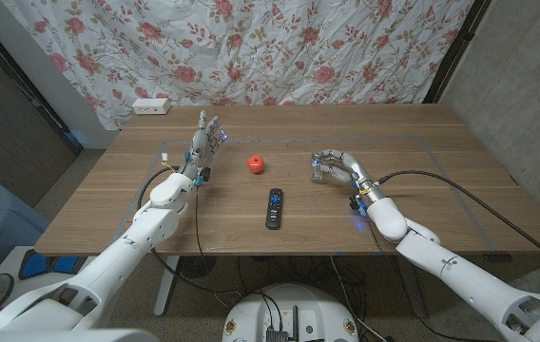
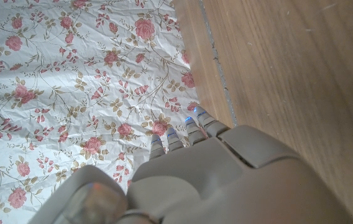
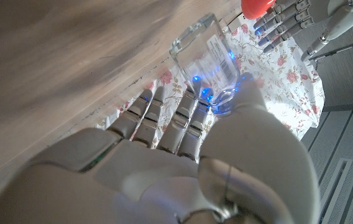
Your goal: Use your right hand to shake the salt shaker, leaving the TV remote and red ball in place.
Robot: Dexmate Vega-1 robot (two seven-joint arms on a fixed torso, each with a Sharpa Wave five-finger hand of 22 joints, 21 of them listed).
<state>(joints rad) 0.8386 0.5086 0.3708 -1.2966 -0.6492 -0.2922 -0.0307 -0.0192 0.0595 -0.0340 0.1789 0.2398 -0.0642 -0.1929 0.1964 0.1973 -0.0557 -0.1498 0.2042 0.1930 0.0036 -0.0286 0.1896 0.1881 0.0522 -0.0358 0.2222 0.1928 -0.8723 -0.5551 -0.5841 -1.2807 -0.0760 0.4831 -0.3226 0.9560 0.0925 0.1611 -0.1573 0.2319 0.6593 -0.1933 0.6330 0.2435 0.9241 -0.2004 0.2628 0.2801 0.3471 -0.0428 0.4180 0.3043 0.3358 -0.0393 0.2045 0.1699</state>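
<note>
Head view: right hand [image 1: 335,166] grasps the salt shaker [image 1: 319,172] just above the tabletop [image 1: 422,209] (ready to shake); left hand [image 1: 203,144] released, clear.

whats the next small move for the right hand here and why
Probably close the right hand firmly on the salt shaker and lift it a little higher. Its fingers already curl around the clear shaker, which seems to be held up off the wood. The red ball and TV remote lie apart toward the left hand, so a straight lift should miss them.
</note>
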